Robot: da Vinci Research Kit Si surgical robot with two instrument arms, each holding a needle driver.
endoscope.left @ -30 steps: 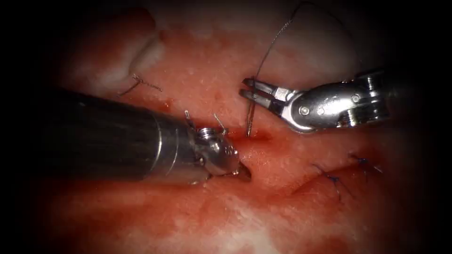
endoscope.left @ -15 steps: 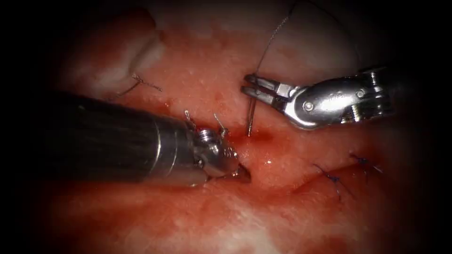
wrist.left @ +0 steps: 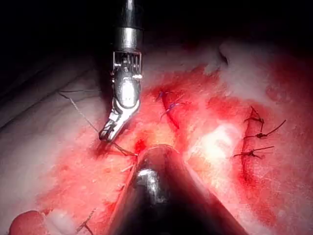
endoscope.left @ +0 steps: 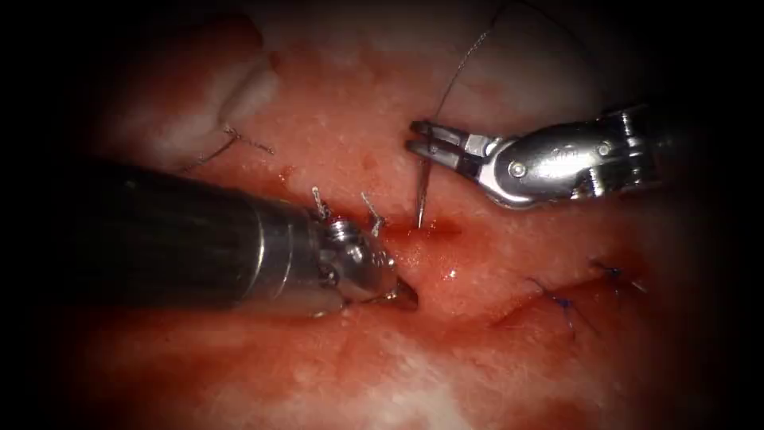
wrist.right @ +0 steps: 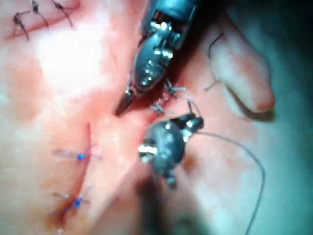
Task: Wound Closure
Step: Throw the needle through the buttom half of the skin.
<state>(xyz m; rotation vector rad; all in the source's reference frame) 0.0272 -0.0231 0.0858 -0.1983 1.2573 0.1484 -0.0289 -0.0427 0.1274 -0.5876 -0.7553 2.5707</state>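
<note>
From the endoscope, we see the right tool (endoscope.left: 420, 139) with its fingers clamped on the needle (endoscope.left: 422, 185) near its thread end; the tip meets the tissue (endoscope.left: 334, 95) at the cut (endoscope.left: 434, 229), likely gripped there for steering. Thread (endoscope.left: 461, 68) trails up from the fingers. The left tool (endoscope.left: 404, 296) rests left of the cut; we cannot tell its fingers' state.

In the left wrist view, the right tool (wrist.left: 108, 131) stands beside the cut with open tissue around.

In the right wrist view, two old stitches lie along the cut, the others well apart from it.
</note>
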